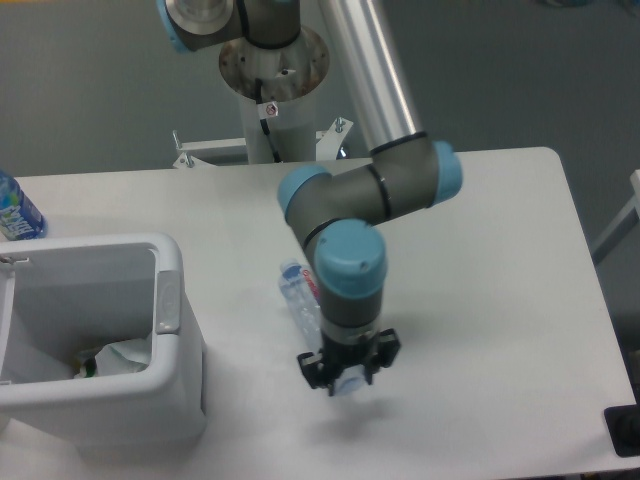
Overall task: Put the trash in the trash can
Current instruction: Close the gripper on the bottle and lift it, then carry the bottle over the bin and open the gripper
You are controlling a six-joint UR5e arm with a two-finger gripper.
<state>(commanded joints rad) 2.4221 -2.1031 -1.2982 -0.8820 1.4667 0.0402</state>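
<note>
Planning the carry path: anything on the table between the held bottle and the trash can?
Nothing: in the fixed camera, only bare white tabletop separates the slim bottle in the gripper from the trash can.

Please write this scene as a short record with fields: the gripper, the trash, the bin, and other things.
gripper: gripper points down, closed on the bottle's end
slim bottle: slim bottle hangs tilted from the gripper
wrapper: wrapper lies inside the bin
trash can: trash can at the table's left front, open top
other: stout bottle at the left edge

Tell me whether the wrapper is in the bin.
In: the wrapper lies at the bottom of the bin.
</note>
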